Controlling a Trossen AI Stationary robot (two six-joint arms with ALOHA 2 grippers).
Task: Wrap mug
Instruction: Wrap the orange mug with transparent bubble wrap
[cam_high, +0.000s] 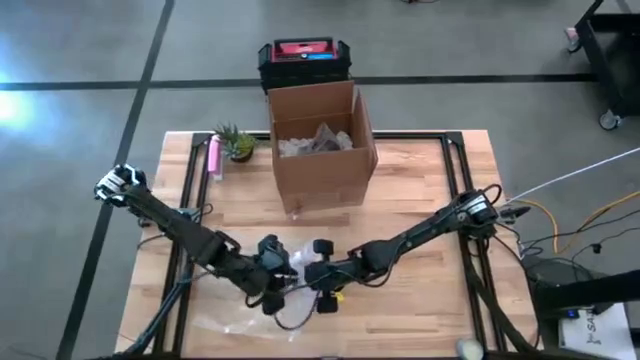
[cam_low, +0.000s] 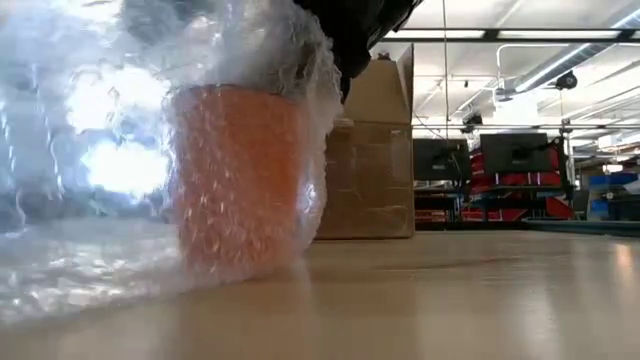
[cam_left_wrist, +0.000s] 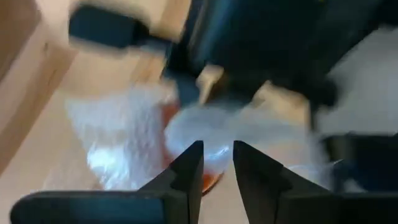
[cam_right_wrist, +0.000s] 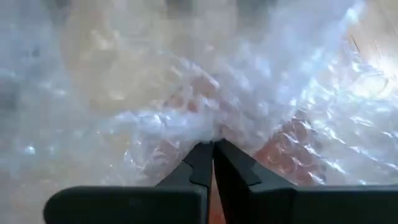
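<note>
An orange mug (cam_low: 240, 170) stands upright on the table near its front edge, covered in clear bubble wrap (cam_low: 70, 150) that drapes over it and spreads out on the wood (cam_high: 245, 318). My right gripper (cam_right_wrist: 213, 146) is above the mug, shut on the wrap. My left gripper (cam_left_wrist: 217, 155) hovers close beside it on the left, its fingers a narrow gap apart, with the wrapped mug (cam_left_wrist: 186, 165) just beyond them. In the high view both grippers meet at the front centre (cam_high: 300, 282). My right gripper pinches a gathered bunch of the bubble wrap (cam_right_wrist: 208, 134) between its two fingertips, right over the mug. The wrap fans out from the fingers and falls over the mug's sides, which show orange through it. The mug's base stays on the table.
An open cardboard box (cam_high: 320, 150) with packing inside stands at the table's far middle, a black and red case (cam_high: 303, 58) behind it. A small potted plant (cam_high: 237, 143) and a pink object (cam_high: 213, 158) sit at the far left. Cables trail at the right.
</note>
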